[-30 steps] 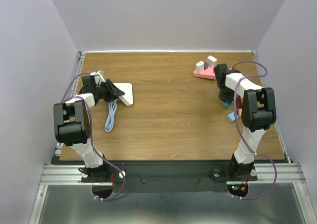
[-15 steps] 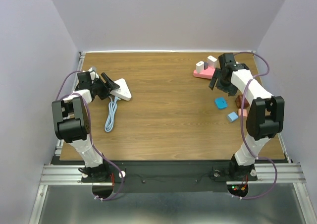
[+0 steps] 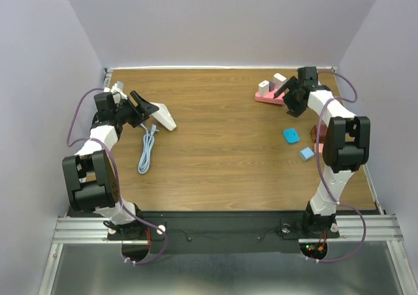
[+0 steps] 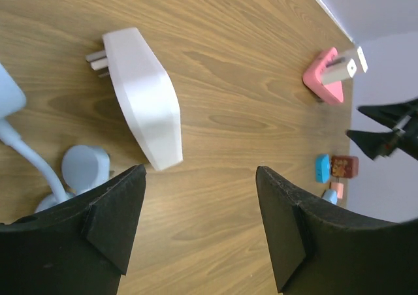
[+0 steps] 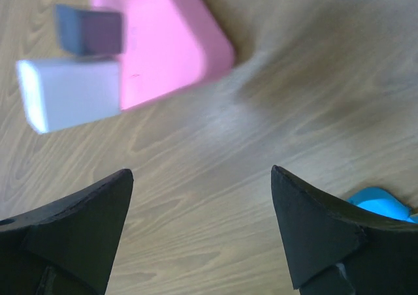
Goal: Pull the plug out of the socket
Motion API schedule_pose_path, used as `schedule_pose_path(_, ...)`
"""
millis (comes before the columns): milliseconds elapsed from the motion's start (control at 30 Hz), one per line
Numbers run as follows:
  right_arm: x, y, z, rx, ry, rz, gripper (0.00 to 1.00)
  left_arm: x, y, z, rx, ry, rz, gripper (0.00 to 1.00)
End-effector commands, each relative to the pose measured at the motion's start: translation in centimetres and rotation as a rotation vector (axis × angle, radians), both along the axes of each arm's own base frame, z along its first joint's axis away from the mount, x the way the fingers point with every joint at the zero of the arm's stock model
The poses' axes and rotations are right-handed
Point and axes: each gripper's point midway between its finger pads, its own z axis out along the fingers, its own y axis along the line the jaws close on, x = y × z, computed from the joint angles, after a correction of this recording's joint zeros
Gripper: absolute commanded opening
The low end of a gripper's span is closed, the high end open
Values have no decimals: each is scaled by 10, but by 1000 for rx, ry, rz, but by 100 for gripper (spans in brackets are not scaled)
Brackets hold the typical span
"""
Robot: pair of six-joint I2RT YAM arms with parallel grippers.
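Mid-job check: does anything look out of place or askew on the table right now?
Nothing is damaged or spilled. The white plug lies loose on the table, its metal prongs bare and plugged into nothing, beside the light blue cable. The left claw and right claw are open, holding nothing.

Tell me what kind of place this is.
Probably a lab robot test cell: wooden tabletop boxed in by plain walls, aluminium mounting rail at the near edge, small props like a white adapter.

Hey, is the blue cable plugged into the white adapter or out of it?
Out. The end of the blue cable lies beside the white adapter, with a gap between them.
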Motion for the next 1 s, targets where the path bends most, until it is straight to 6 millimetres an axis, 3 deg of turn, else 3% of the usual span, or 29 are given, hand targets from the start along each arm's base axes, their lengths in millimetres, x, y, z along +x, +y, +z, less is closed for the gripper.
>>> schedule_pose_path(0,21,12,12,180,-142,-35,90,-18,-12,3,-21,-21,-53,79)
schedule_pose_path(67,24,11,17,178,-182,-40,90,-22,-12,1,-20,-17,-59,79)
schedule_pose_path(133,23,-2,6,204,-165,-72,90,-25,-14,-7,-24,3,-62,79)
schedule_pose_path(233,24,-6,-14,265,-145,-87,89,-27,-13,-14,-27,22,-58,79)
schedule_pose_path(367,34,-11,-17,302,-204,-114,88,-26,-15,-14,-25,23,-59,79)
schedule_pose_path(633,57,-19,-47,318,-175,-148,86,-23,-13,-18,-24,43,-50,78)
schedule_pose_path(700,65,-20,-46,326,-191,-146,84,-23,-13,-20,-24,49,-47,78)
schedule_pose_path(833,70,-20,-57,336,-180,-151,72,-23,-13,-21,-25,57,-43,77)
schedule_pose_path(933,75,-20,-55,345,-206,-141,52,-23,-13,-22,-25,60,-42,75)
schedule_pose_path(967,75,-20,-52,349,-210,-137,40,-23,-14,-22,-25,60,-43,75)
